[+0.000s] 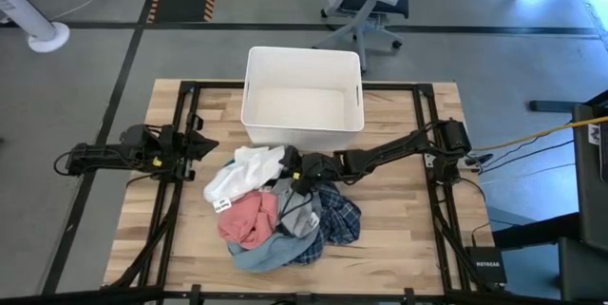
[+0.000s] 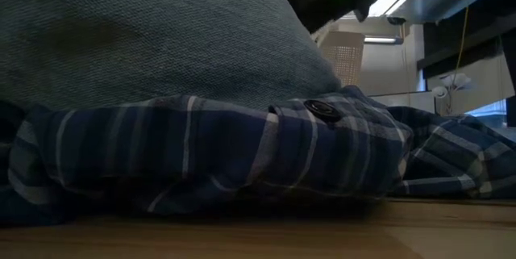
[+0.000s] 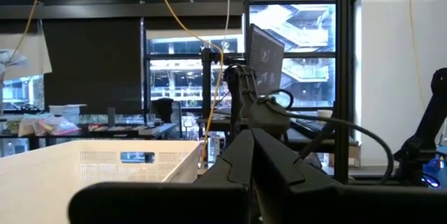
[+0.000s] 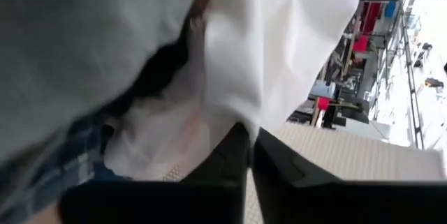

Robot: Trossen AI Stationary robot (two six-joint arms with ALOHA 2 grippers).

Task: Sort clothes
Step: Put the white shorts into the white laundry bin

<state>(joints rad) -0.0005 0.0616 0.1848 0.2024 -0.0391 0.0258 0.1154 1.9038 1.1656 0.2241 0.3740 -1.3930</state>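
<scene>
The clothes (image 1: 280,212) lay heaped on the wooden table (image 1: 399,238), just at 6 o'clock of the white bin (image 1: 302,96) and touching its near wall: a white garment (image 1: 249,170) at the pile's 11 o'clock, a salmon pink one (image 1: 253,218) at 8, a navy plaid shirt (image 1: 337,218) at 4, and light-blue denim (image 1: 261,257) spilling out at 6. All of it looked soft, light and limp, likely to drape and drag neighbours along if lifted, since the pieces overlapped and tangled; a pinch on a raised fold or free edge on top, such as the white garment's upper ridge, seemed the surest hold. The denim appeared the bulkiest and probably the heaviest. The right gripper (image 1: 296,170) sat at the pile's 12 o'clock edge, its fingers (image 4: 279,165) closed together against white cloth, with some of the fabric pinched between them. The left gripper (image 1: 201,145) waited at the table's 9 o'clock side, fingers closed and holding nothing. A white tag (image 1: 224,204) lay beside the pink garment, its print unreadable; a black box (image 1: 483,269) at the table's 4 o'clock corner read NETGEAR.
</scene>
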